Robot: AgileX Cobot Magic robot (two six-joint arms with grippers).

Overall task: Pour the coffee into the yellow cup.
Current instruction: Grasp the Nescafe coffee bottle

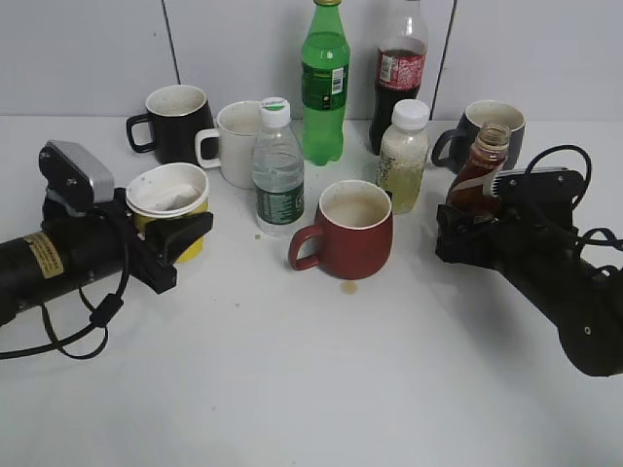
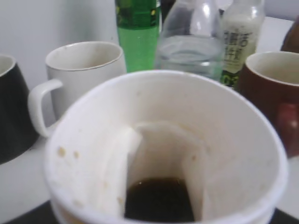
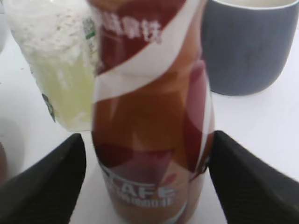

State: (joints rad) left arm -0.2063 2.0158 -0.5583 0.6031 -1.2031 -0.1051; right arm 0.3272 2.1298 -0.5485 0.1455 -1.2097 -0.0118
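**Coffee bottle and yellow cup, ready for a pour**

The left gripper [image 1: 180, 233] holds the yellow cup [image 1: 170, 209] near the left edge of the desk [image 1: 292, 389]. Its jaws are closed on the cup's sides. The cup looks a bit squashed, and there is a little dark drink at the bottom.

The coffee bottle [image 1: 482, 165] stands near the right edge of the desk, with no cap on. The right gripper [image 1: 467, 229] is at the bottle. Its jaws sit on both sides of the bottle with small gaps showing, so I think they are open, but the view is too close to be sure.

What could go wrong? The bottle is smooth and curvy, so it may slip if the hold is weak. The grey mug [image 1: 482, 126] and the pale drink bottle [image 1: 402, 156] stand just beside it and could get knocked. The soft cup could crumple and spill.

Counting: four mugs (black, white, red, grey), one yellow cup, and five bottles (green, cola, water, pale drink, coffee).
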